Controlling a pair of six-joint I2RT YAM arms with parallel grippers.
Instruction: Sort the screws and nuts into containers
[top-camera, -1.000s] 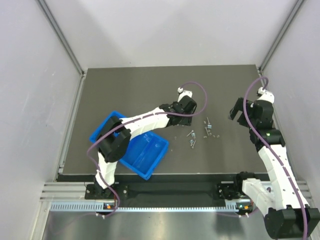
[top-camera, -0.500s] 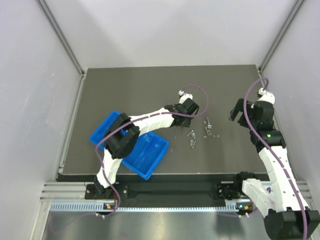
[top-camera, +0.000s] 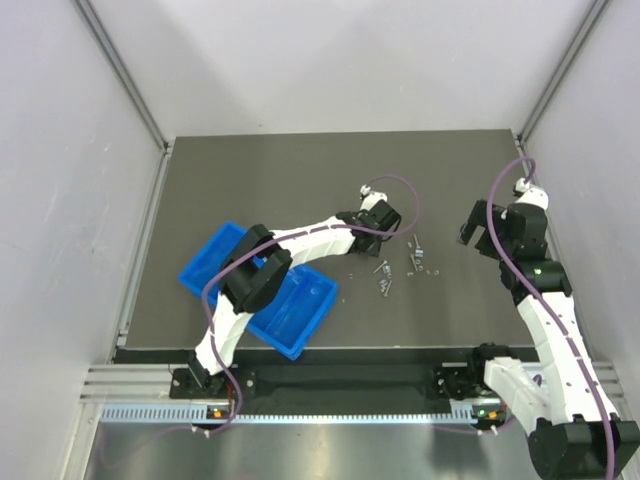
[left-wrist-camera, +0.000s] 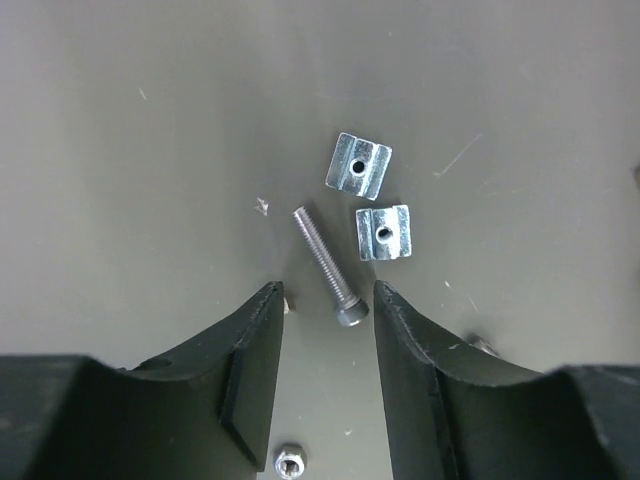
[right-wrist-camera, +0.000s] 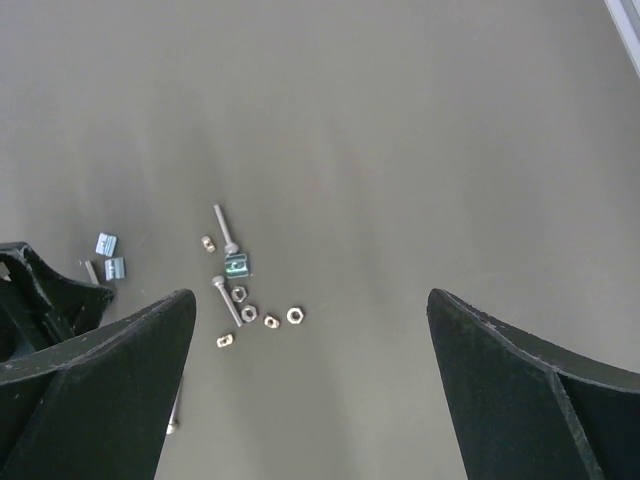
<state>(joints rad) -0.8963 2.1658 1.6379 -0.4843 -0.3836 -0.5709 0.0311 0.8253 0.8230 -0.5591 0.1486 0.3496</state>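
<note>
In the left wrist view a thin silver screw (left-wrist-camera: 322, 255) lies on the dark mat, its dark head just between the tips of my left gripper (left-wrist-camera: 327, 295). The jaws are open and touch nothing. Two square nuts (left-wrist-camera: 358, 165) lie just beyond the screw, and a hex nut (left-wrist-camera: 289, 461) sits on the mat between the fingers. From above, my left gripper (top-camera: 392, 232) is at the left edge of the scattered screws and nuts (top-camera: 415, 257). The blue tray of containers (top-camera: 300, 305) lies at front left, partly under the left arm. My right gripper (top-camera: 478, 232) hovers wide open and empty, right of the parts.
The right wrist view looks down on two screws (right-wrist-camera: 225, 225), several hex nuts (right-wrist-camera: 249, 313) and three square nuts (right-wrist-camera: 236, 264) spread on the mat. More parts (top-camera: 383, 282) lie nearer the tray. Grey walls close in the mat at left, right and back.
My left gripper has moved down toward the mat, and its jaws have narrowed. The right arm has hardly moved and stays wide open.
</note>
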